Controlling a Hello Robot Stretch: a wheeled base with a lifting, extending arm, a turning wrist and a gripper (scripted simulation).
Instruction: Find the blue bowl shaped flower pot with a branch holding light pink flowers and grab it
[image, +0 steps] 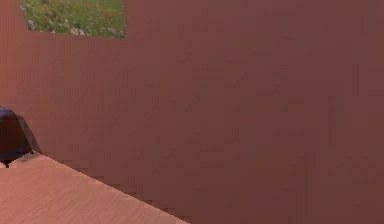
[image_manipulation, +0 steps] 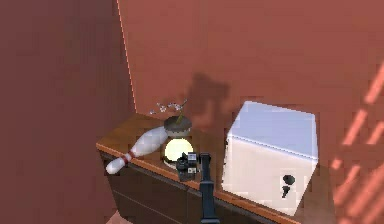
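— Gripper (image_manipulation: 185, 162) at the wooden cabinet (image_manipulation: 122, 138), just left of the white box (image_manipulation: 272, 150), with the arm (image_manipulation: 205, 198) reaching in beside the box. What does it hold?
— Cannot tell. A pale globe (image_manipulation: 177, 150) sits on the cabinet top right at the fingers. Whether they are spread or pressed together cannot be told either.
— And the flower pot (image_manipulation: 180, 125)?
— Likely the dark bowl left of the white box, just beyond the globe. Thin twigs (image_manipulation: 170, 105) with pale flecks rise from it toward the back wall (image_manipulation: 200, 60). Its blue is hard to confirm.
— How best to take it?
— Judged from here: reach past the globe, meet the bowl at its rim rather than the twigs, and lift straight up before drawing back.
— Room to work?
— Tight. A bowling pin (image_manipulation: 140, 148) lies farther left of the box, near the cabinet's front edge, where a nudge could roll it off. The box hems in the other side, and the back wall stands close behind. In the forward view, a red wall (image: 250, 120) closes the way ahead.
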